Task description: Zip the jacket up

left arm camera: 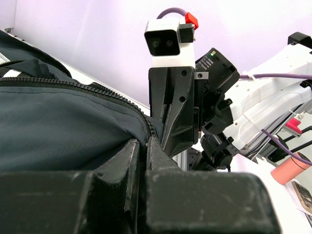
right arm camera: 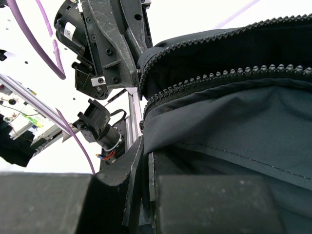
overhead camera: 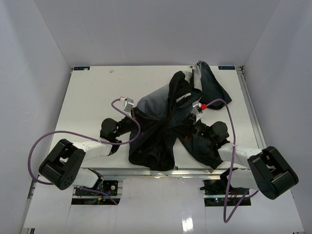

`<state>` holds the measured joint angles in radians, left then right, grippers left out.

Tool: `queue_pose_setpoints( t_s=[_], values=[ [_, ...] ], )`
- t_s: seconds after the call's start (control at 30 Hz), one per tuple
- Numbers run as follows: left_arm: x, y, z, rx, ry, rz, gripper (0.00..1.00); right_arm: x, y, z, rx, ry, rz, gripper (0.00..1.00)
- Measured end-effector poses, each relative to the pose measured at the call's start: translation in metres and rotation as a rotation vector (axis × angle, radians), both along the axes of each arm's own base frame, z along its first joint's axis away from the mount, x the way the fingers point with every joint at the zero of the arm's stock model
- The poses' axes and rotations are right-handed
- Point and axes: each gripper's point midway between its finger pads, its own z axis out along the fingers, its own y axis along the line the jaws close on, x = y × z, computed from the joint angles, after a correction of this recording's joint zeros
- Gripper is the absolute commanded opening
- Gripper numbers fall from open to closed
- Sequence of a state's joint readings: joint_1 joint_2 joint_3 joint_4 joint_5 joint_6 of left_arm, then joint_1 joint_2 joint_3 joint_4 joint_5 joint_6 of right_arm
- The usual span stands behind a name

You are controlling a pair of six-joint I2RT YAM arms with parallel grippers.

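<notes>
The dark charcoal jacket (overhead camera: 163, 134) lies crumpled mid-table, with a lighter grey panel (overhead camera: 151, 103) and a sleeve bunched at the back right (overhead camera: 212, 87). My left gripper (overhead camera: 138, 113) is shut on the jacket's front edge beside the zipper teeth (left arm camera: 73, 84); its jaws pinch the fabric (left arm camera: 145, 146). My right gripper (overhead camera: 191, 116) is shut on the fabric edge (right arm camera: 146, 153) just below a row of zipper teeth (right arm camera: 219, 78). The two grippers face each other closely: the right one shows in the left wrist view (left arm camera: 175, 112), the left one in the right wrist view (right arm camera: 114, 44). The slider is not visible.
The white table (overhead camera: 87, 97) is walled on three sides. Purple cables (overhead camera: 36, 146) loop from both arms. The jacket's hem hangs at the near table edge (overhead camera: 156, 168). A metal rail (overhead camera: 251, 107) runs along the right side.
</notes>
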<state>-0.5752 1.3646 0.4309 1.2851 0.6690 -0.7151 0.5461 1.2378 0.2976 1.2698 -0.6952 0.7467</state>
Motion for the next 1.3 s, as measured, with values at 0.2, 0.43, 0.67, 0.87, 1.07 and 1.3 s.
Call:
queue_pose_setpoints(
  t_s=[0.2,0.43,0.67,0.87,1.07,1.3],
  values=[
    [-0.002,-0.001,-0.002,0.001,0.0,-0.005,0.0,-0.001,0.001,0.0,0.003,0.005,0.007,0.08],
    [-0.003,-0.001,-0.005,0.007,-0.001,-0.004,0.0,-0.001,0.001,0.001,0.004,0.003,0.006,0.08],
    [-0.004,-0.001,-0.005,0.006,-0.006,-0.006,0.0,-0.001,0.002,0.005,0.011,-0.008,0.006,0.08],
    [-0.004,-0.001,-0.007,0.01,-0.01,-0.006,0.0,0.0,0.001,0.007,0.015,-0.009,0.003,0.08],
    [-0.006,-0.002,-0.011,0.015,-0.004,-0.009,0.0,0.001,0.001,0.007,0.018,-0.009,-0.003,0.08],
    [-0.006,-0.002,-0.011,0.016,-0.012,-0.009,0.0,0.003,0.002,0.011,0.024,-0.016,-0.007,0.08]
  ],
)
